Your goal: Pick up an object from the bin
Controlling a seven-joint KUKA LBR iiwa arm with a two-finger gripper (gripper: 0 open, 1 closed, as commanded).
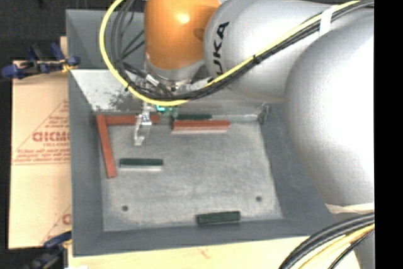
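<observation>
Hovering over: the gripper (142, 130) hangs above bare floor in the far-left part of the bin (85, 198), under the arm's orange cover (176, 22).
Gripper state: cannot tell whether it is apart or together; the cover and cables hide its upper part. Nothing can be seen clamped in it.
Nearest thing: short red-brown bar (119, 118), flat along the far wall. The gripper's tip is just beside its right end, on the near side. Contact cannot be judged from this angle.
Second nearest: long red-brown bar (107, 149), running from the short bar's left end toward the near side. The two form an L; whether they are joined I cannot tell.
Third nearest: dark green bar (140, 162), flat on the floor, nearer the camera than the gripper and apart from it.
Other things: a red-brown bar (200, 126) and a dark green bar behind it (189, 115) to the gripper's right, close against each other. One more dark green bar (218, 218) lies by the near wall, well apart.
Done so far: the arm is inside the bin and low, close to the short red-brown bar.
Left to do: a grasp is not evident and no thing is raised. By my judgement closing, lifting and clearing the bin all remain.
Risk note: the bars lie flat and thin, so a grip may slip off.
</observation>
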